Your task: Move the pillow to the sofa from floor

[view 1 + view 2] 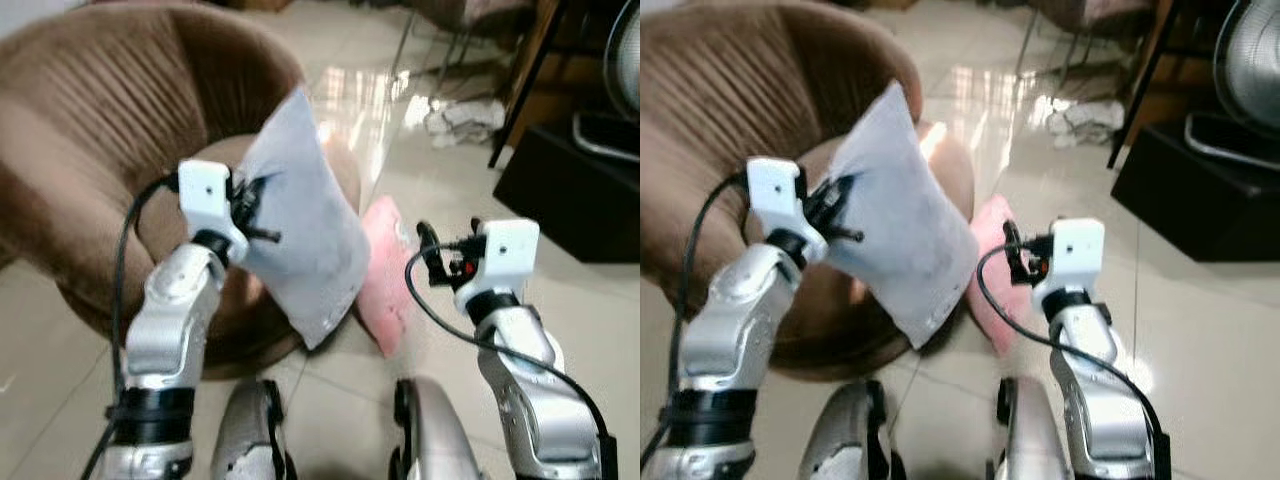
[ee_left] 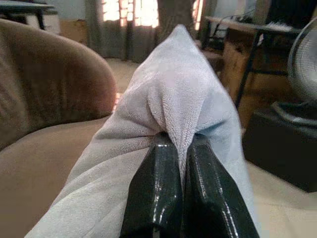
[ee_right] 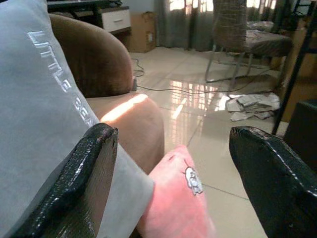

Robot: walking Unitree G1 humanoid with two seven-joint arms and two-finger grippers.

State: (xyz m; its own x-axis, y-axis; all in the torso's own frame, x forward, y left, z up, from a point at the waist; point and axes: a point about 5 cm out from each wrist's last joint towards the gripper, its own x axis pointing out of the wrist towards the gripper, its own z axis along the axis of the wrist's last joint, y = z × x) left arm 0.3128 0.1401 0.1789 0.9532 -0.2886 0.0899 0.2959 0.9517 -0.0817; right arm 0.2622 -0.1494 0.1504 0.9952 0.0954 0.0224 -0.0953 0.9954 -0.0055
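Soft pale-grey fabric pillow (image 1: 300,230) held in the air, over the front edge of the round brown ribbed sofa (image 1: 90,130), pinched at one fold by left gripper (image 2: 179,148), fingers (image 2: 156,193) clenched on the cloth. Right gripper (image 3: 173,163) beside, fingers released, grasping nothing. Pink cushion (image 1: 385,275) on the glossy tiled floor (image 1: 440,150), leaning at the sofa. Best probably to carry further over the seat, lower until supported, only then release.
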